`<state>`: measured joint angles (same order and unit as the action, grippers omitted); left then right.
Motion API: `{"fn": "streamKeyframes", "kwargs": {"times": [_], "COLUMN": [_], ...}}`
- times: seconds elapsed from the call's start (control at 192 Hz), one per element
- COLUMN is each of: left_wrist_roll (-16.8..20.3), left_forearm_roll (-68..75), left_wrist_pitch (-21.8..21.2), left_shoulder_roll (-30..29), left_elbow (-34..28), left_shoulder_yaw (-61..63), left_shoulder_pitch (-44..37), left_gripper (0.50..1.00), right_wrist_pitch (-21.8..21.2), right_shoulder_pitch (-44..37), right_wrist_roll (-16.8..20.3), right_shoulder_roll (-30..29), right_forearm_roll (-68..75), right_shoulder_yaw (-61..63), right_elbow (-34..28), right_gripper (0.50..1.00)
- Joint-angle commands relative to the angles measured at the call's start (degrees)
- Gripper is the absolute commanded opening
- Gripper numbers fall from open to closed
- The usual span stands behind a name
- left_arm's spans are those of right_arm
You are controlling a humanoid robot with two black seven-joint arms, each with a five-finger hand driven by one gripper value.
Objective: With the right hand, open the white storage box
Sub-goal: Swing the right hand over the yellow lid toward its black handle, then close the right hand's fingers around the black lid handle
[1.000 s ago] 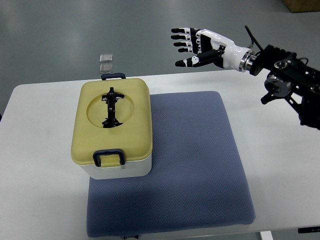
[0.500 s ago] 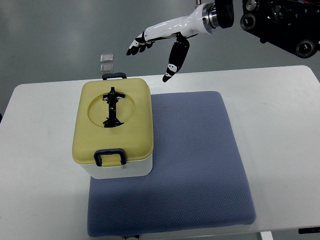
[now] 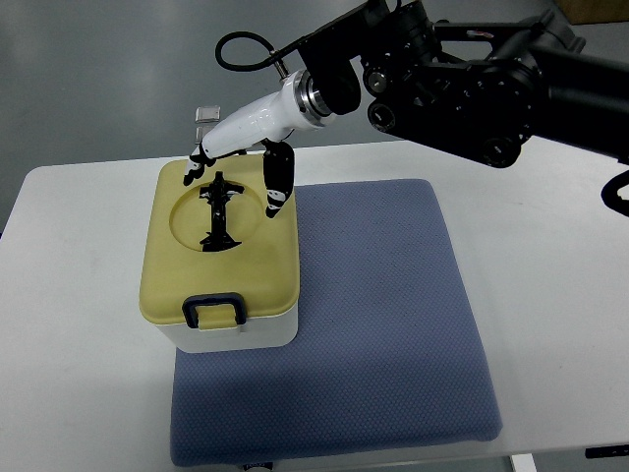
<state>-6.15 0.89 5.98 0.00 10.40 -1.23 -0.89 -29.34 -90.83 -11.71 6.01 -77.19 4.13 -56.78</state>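
Nearest the bottom edge of the frame lies a blue-grey textured fabric mat (image 3: 383,324), spread flat on the white tabletop (image 3: 550,295) and ending just inside the lower edge. On the left part of that mat stands the white plastic storage box with a pale yellow lid (image 3: 221,251), left of centre in the frame. Its near side carries a dark blue latch loop (image 3: 215,310), folded down against the lid's front edge. The lid is shut, sitting flush on the white body. In the round dished recess on top lies a black folding handle (image 3: 218,211), flat in the hollow.

Further back, over the far end of the lid, is the white-and-black right robot hand (image 3: 239,167), reaching in from the upper right on a black arm (image 3: 472,69) that fills the top right of the frame. The hand is open, the fingers spread and holding nothing. The black-tipped thumb (image 3: 276,190) hangs down over the lid's right rear part, its tip just above or touching the yellow surface; which, I cannot tell. The other fingertips (image 3: 197,167) sit at the lid's far left corner, close to the rear edge.

Beyond the box, on the grey floor (image 3: 98,79) at upper left, a small clear square object (image 3: 206,114) shows just past the hand.
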Motion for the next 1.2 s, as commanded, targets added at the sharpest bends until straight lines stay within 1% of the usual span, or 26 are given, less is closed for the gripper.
{"fn": "streamKeyframes", "kwargs": {"times": [0.0, 0.182, 0.578, 0.818, 0.896, 0.953, 1.016, 1.031, 1.036, 1.042, 1.047, 1.052, 1.057, 1.062, 1.068, 1.073, 1.083, 1.089, 1.135, 1.156, 1.161, 1.172, 1.177, 1.182, 1.188, 1.193], "left_wrist_roll": [0.0, 0.0, 0.0, 0.0, 0.0, 0.0, 0.0, 0.0, 0.0, 0.0, 0.0, 0.0, 0.0, 0.0, 0.0, 0.0, 0.0, 0.0, 0.0, 0.0, 0.0, 0.0, 0.0, 0.0, 0.0, 0.0], "left_forearm_roll": [0.0, 0.0, 0.0, 0.0, 0.0, 0.0, 0.0, 0.0, 0.0, 0.0, 0.0, 0.0, 0.0, 0.0, 0.0, 0.0, 0.0, 0.0, 0.0, 0.0, 0.0, 0.0, 0.0, 0.0, 0.0, 0.0], "left_wrist_pitch": [0.0, 0.0, 0.0, 0.0, -0.1, -0.1, -0.1, -0.1, -0.1, -0.1, -0.1, -0.1, -0.1, -0.1, -0.1, -0.1, -0.1, -0.1, -0.1, -0.1, -0.1, -0.1, -0.1, -0.1, -0.1, -0.1], "left_shoulder_roll": [0.0, 0.0, 0.0, 0.0, 0.0, 0.0, 0.0, 0.0, 0.0, 0.0, 0.0, 0.0, 0.0, 0.0, 0.0, 0.0, 0.0, 0.0, 0.0, 0.0, 0.0, 0.0, 0.0, 0.0, 0.0, 0.0], "left_elbow": [0.1, 0.2, 0.1, -0.2, -0.3, -0.3, -0.3, -0.3, -0.3, -0.3, -0.3, -0.3, -0.3, -0.3, -0.3, -0.3, -0.3, -0.4, -0.3, -0.3, -0.3, -0.3, -0.3, -0.3, -0.3, -0.3], "left_shoulder_yaw": [0.0, 0.0, 0.0, -0.1, -0.1, -0.1, -0.1, -0.1, -0.1, -0.1, -0.1, -0.1, -0.1, -0.1, -0.1, -0.1, -0.1, -0.1, -0.1, -0.1, -0.1, -0.1, -0.1, -0.1, -0.1, -0.1], "left_shoulder_pitch": [0.0, 0.0, 0.0, 0.0, 0.0, 0.0, 0.0, 0.0, 0.0, 0.0, 0.0, 0.0, 0.0, 0.0, 0.0, 0.0, 0.0, 0.0, 0.0, 0.0, -0.1, -0.1, 0.0, 0.0, 0.0, 0.0], "left_gripper": [1.0, 1.0, 1.0, 1.0, 1.0, 1.0, 1.0, 1.0, 1.0, 1.0, 1.0, 1.0, 1.0, 1.0, 1.0, 1.0, 1.0, 1.0, 1.0, 1.0, 1.0, 1.0, 1.0, 1.0, 1.0, 1.0], "right_wrist_pitch": [2.5, 6.0, 8.0, 10.6, 11.5, 12.5, 12.8, 12.9, 12.9, 12.9, 12.9, 12.9, 12.9, 13.0, 13.0, 13.0, 13.0, 13.0, 13.1, 13.1, 13.1, 13.1, 13.1, 13.1, 13.1, 13.1], "right_shoulder_pitch": [0.4, 1.1, 2.9, 4.3, 4.6, 4.9, 5.0, 5.0, 5.0, 5.0, 5.0, 5.0, 5.0, 5.0, 5.0, 5.0, 5.0, 5.0, 5.0, 5.0, 5.0, 5.0, 5.0, 5.0, 5.0, 5.0], "right_wrist_roll": [-0.1, 0.0, 0.1, 0.1, 0.1, 0.2, 0.2, 0.2, 0.2, 0.2, 0.2, 0.2, 0.2, 0.2, 0.2, 0.2, 0.2, 0.2, 0.2, 0.2, 0.3, 0.3, 0.2, 0.2, 0.2, 0.2], "right_shoulder_roll": [-0.8, -0.9, -0.9, -1.5, -1.6, -1.8, -1.9, -2.0, -2.0, -2.1, -2.1, -2.1, -2.1, -2.1, -2.1, -2.1, -2.1, -2.1, -2.1, -2.1, -2.1, -2.1, -2.1, -2.1, -2.1, -2.1], "right_forearm_roll": [-0.1, -0.1, -0.1, 0.0, 0.0, 0.0, 0.0, 0.0, 0.0, 0.0, 0.0, 0.0, 0.0, 0.0, 0.0, 0.0, 0.0, 0.0, 0.0, 0.0, 0.0, 0.0, 0.0, 0.0, 0.0, 0.0], "right_shoulder_yaw": [-0.1, 0.0, -0.5, -0.5, -0.5, -0.5, -0.5, -0.6, -0.6, -0.6, -0.6, -0.5, -0.5, -0.6, -0.6, -0.6, -0.6, -0.6, -0.6, -0.6, -0.6, -0.6, -0.6, -0.6, -0.6, -0.6], "right_elbow": [0.0, 0.2, 0.4, 0.4, 0.4, 0.4, 0.4, 0.4, 0.4, 0.4, 0.4, 0.4, 0.4, 0.4, 0.4, 0.4, 0.4, 0.4, 0.4, 0.4, 0.4, 0.4, 0.4, 0.4, 0.4, 0.4], "right_gripper": [0.926, 0.926, 0.919, 0.913, 0.901, 0.868, 0.848, 0.815, 0.815, 0.797, 0.797, 0.777, 0.776, 0.756, 0.756, 0.74, 0.74, 0.721, 0.67, 0.641, 0.625, 0.625, 0.607, 0.607, 0.584, 0.584]}}
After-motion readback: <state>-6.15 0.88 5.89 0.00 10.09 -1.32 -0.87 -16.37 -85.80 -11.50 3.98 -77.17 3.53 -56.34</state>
